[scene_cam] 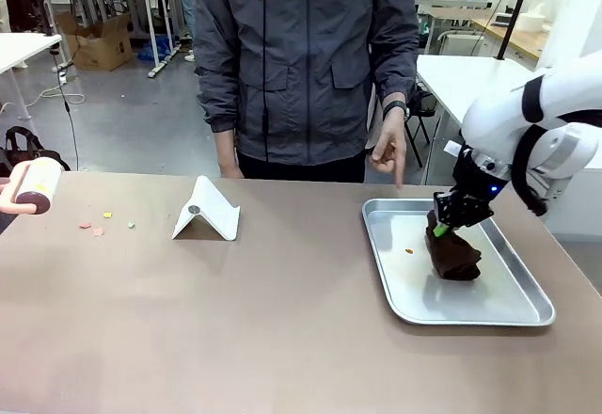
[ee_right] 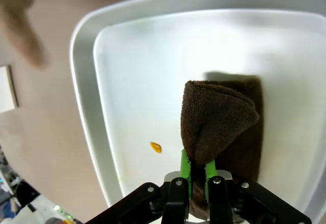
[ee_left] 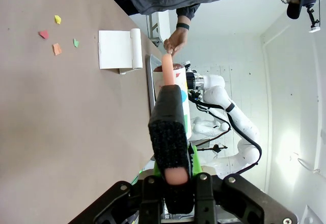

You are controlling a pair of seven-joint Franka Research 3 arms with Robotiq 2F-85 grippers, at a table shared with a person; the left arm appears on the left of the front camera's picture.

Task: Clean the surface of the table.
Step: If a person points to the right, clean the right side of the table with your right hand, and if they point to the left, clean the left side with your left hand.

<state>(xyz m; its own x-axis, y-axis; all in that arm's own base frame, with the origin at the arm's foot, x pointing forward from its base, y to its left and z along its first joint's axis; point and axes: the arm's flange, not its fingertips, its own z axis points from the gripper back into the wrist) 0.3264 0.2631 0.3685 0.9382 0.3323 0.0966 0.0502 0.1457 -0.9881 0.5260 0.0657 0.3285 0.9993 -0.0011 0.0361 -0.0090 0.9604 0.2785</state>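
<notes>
Worktop (scene_cam: 282, 320) spreads beneath both pincers as I view it; right pincer (ee_right: 196, 164) clenched on brown cloth (ee_right: 219, 117) inside the tray (ee_right: 84, 107) below it; left pincer (ee_left: 175, 155) grasping the lint roller (ee_left: 175, 79) by its handle.

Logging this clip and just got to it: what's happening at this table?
The right pincer is shut on a brown cloth in the metal tray. The left pincer grips a lint roller at the left edge of the table. A person's hand points down by the tray's far rim. Small coloured scraps lie on the table near the roller, not yet cleared.
</notes>
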